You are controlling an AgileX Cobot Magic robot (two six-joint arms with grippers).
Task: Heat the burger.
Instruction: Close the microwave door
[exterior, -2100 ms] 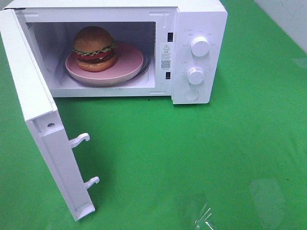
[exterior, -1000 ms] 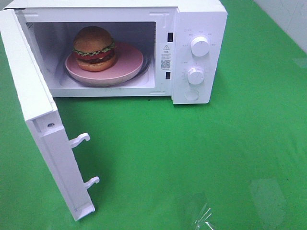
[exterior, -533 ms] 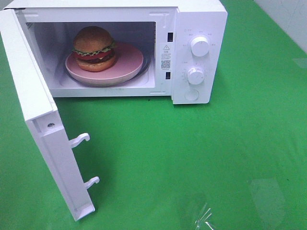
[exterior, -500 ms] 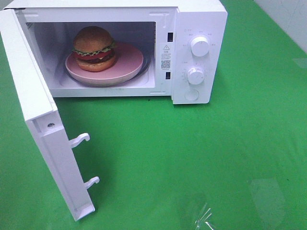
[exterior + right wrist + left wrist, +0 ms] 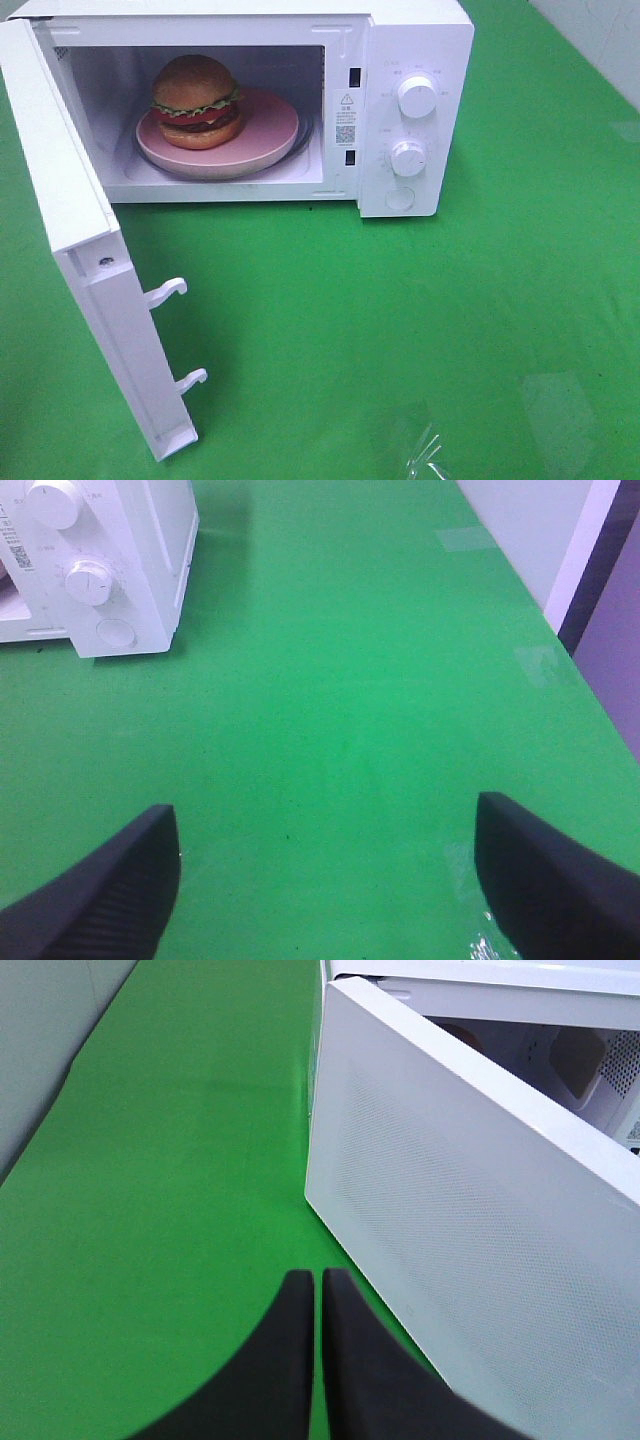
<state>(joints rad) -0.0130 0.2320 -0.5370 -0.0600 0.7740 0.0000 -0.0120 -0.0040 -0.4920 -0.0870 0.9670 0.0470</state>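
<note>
The burger, with a golden bun, lettuce and tomato, sits on a pink plate inside the white microwave. The microwave door stands wide open, swung out to the left. In the left wrist view my left gripper is shut and empty, its black fingertips together above the green cloth just outside the door's outer face. My right gripper is open, holding nothing, over bare green cloth to the right of the microwave's control panel. Neither gripper appears in the exterior view.
Two knobs and a round button are on the microwave's right panel. Two white latch hooks stick out of the door's edge. Green cloth covers the table; a wall borders the right side.
The left gripper has closed from wide open to shut. Burger, plate, door and microwave have not moved.
</note>
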